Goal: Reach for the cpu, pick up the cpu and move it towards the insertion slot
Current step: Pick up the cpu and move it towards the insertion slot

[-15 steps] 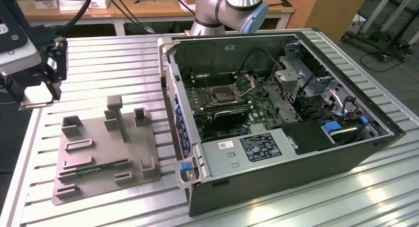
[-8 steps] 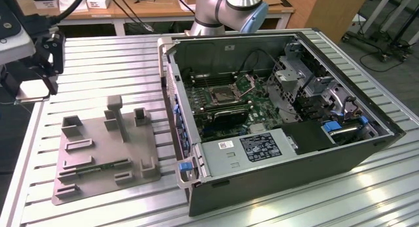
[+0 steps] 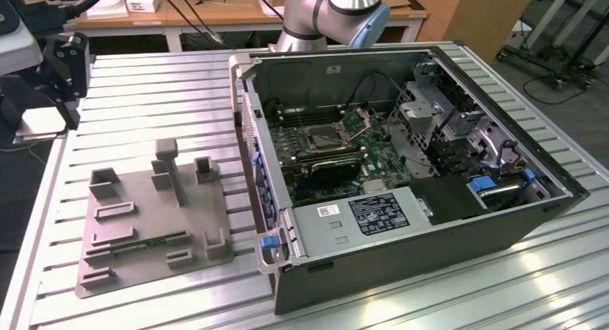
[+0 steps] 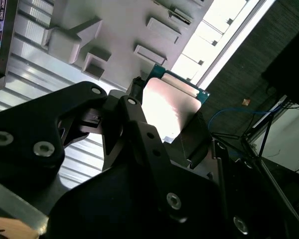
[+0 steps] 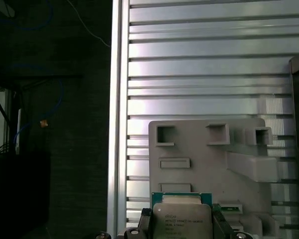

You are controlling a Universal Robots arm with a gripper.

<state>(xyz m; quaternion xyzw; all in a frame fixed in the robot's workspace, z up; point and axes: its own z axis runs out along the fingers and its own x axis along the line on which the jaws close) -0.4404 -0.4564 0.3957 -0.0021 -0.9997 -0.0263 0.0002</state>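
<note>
One small, flat, square chip with a silvery-white metal top and a green rim, the cpu (image 5: 182,221), is clamped by its opposite edges between the two black fingers (image 5: 145,224) of my gripper (image 4: 164,117). In both wrist views I hold it clear of the grey moulded plastic tray (image 3: 142,194), which lies below it on the slatted silver metal table (image 3: 162,95).

The insertion slot (image 3: 324,139) is a square, silver-framed socket with a dark centre. It sits inside the open black computer case (image 3: 409,259) at the exterior view's right, well apart from the tray. Its hinged bracket appears to be swung open.

I judge this to be the carrying stage. To do it well, I should keep the chip level and press only on its edges. I should also travel high enough to pass over the case wall and arrive square to the socket frame. A tilt or a slip in my grasp is the main risk.

By count there is one cpu, one socket, one tray, one computer case and two fingers. One long, thin green memory stick (image 3: 142,246) lies in the tray.
</note>
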